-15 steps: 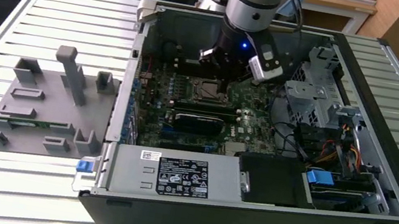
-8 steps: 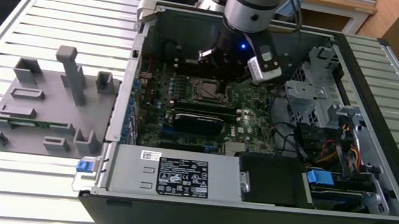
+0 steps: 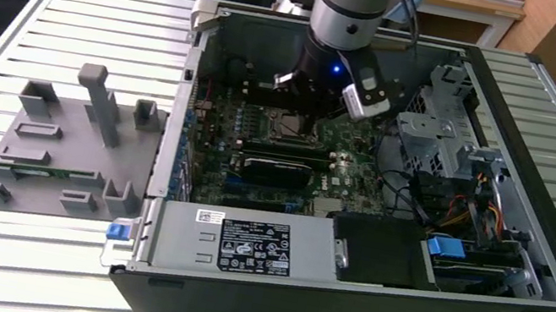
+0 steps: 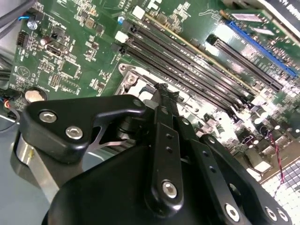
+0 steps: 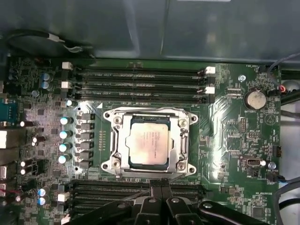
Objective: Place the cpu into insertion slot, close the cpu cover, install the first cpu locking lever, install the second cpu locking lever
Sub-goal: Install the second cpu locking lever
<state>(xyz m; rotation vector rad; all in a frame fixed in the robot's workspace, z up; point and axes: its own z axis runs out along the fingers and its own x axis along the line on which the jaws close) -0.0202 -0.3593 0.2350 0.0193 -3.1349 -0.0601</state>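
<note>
So the cpu (image 5: 149, 144) is already sitting flat in the insertion slot (image 5: 174, 165), with the cpu cover (image 5: 149, 114) lying down around it. The gripper (image 5: 161, 183) is hovering right by the socket's edge on the memory-slot (image 5: 140, 188) side, fingers clenched together, gripping nothing.

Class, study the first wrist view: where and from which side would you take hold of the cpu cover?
Probably by one of its thin side rails, from straight above: the cpu cover lies flat, framing the cpu, so only its outer edges offer purchase.
</note>
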